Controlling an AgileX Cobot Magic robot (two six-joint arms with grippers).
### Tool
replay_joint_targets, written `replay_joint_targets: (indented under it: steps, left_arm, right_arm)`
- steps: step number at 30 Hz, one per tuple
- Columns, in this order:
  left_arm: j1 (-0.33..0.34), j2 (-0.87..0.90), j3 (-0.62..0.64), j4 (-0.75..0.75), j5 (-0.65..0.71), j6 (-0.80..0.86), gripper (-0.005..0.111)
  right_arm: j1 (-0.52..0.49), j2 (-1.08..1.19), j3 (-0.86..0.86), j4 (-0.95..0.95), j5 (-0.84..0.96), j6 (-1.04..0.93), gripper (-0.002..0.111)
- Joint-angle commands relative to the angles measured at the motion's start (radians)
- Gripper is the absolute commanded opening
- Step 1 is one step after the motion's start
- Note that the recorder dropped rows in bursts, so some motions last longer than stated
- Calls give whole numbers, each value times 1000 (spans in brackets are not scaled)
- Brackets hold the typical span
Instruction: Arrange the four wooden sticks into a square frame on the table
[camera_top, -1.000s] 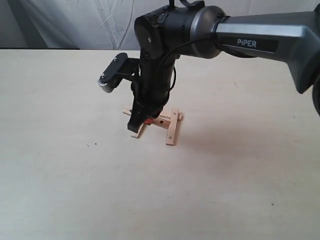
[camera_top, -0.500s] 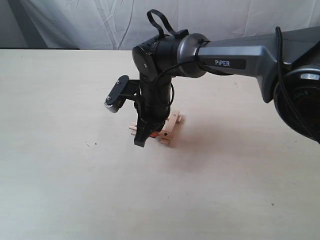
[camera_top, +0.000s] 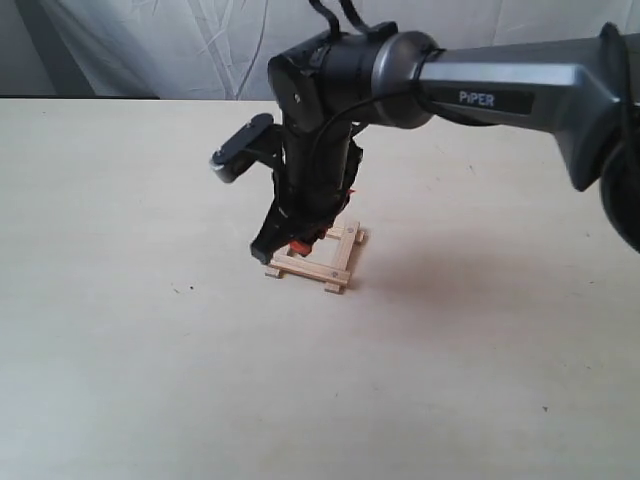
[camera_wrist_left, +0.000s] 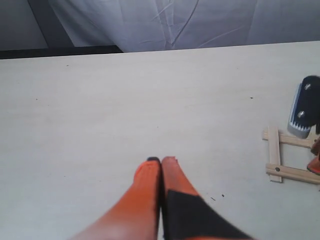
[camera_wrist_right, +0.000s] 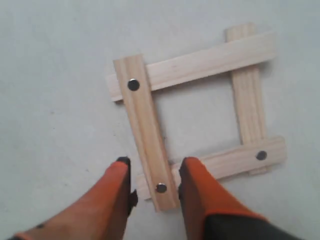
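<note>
Bright, even light lay over the desk (camera_top: 150, 380), soft and diffuse, with no harsh glare. The right arm (camera_top: 520, 90) carried a mild sheen on its grey shell and threw a faint, fuzzy-edged shadow onto the desk just beside the square frame (camera_top: 315, 262). The exterior view ran warm and creamy, and both wrist views looked cooler and greyer. The left gripper (camera_wrist_left: 160, 161), close to its lens, was smeared out of focus. The right gripper (camera_wrist_right: 155, 165) was soft too, yet the frame's grain was sharp and its metal studs (camera_wrist_right: 133, 84) glinted.
</note>
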Motion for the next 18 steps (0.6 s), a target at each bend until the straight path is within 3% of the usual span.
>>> replay_joint_targets:
  steps: [1,3,4,10,18]
  left_arm:
    - [-2,-7,7,-10,-4,17,0]
    - [-2,-7,7,-22,-4,41,0]
    - [-2,-7,7,-28,-5,60,0]
    - [-2,-7,7,-42,-5,85,0]
    - [-2,-7,7,-41,46,85,0]
  right_arm:
    - [-33,-61,-2,21,40,163,17]
    - [-52,-80,-2,45,64,189,1]
    - [-60,-88,-2,49,76,207,0]
    - [-107,-180,45,52,80,311,0]
    - [-231,-440,346,106,-46,381,0]
